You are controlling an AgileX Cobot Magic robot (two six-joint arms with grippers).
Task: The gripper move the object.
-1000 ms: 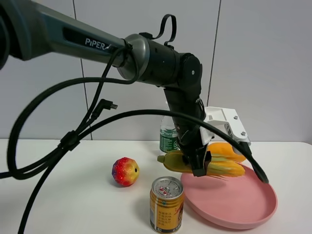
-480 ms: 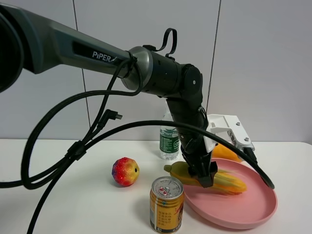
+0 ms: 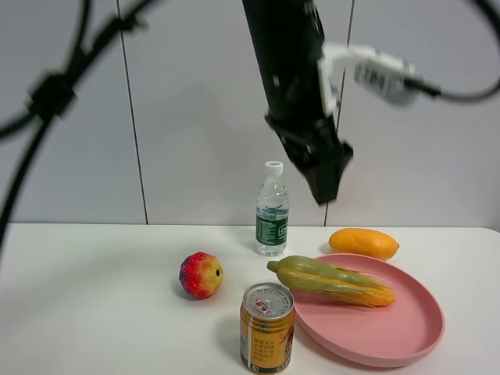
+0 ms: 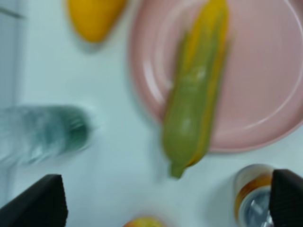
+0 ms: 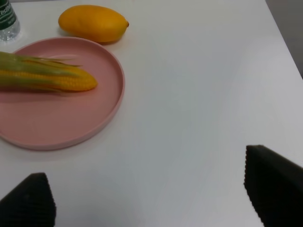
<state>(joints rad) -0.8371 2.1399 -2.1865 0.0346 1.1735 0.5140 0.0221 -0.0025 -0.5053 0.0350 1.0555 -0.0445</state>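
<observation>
While the corn point(image 3: 332, 280) is lying on the pink plate point(image 3: 394, 336), we are holding our left hand point(image 3: 326, 181) high above it, apart from everything on the counter point(image 3: 94, 312). Its wrist camera is looking down at a slant and is showing the two black fingertips point(image 4: 45, 201) at opposite edges of the view, so the hand is standing spread wide and is gripping nothing. That picture is coming through blurred, but the corn point(image 4: 196, 94) is reading clearly enough. Its yellow end is resting inside the plate, and its green husk end is sticking out over the rim toward the can point(image 3: 267, 328).

We are keeping the right hand point(image 5: 151, 194) out of the high camera's sight. Its own camera is showing both dark fingertips point(image 5: 272, 187) far apart over bare counter, spread and carrying nothing, well to the side of the plate.

Around the plate, the mango point(image 3: 363, 242) is sitting just behind the rim, close to it. We cannot tell whether they are touching. The water bottle point(image 3: 272, 211) is standing upright behind the corn's husk end. The can is standing upright right beside the plate's near rim. The red-and-yellow fruit point(image 3: 201, 274) is lying by itself to the left of the can, apart from the plate.
</observation>
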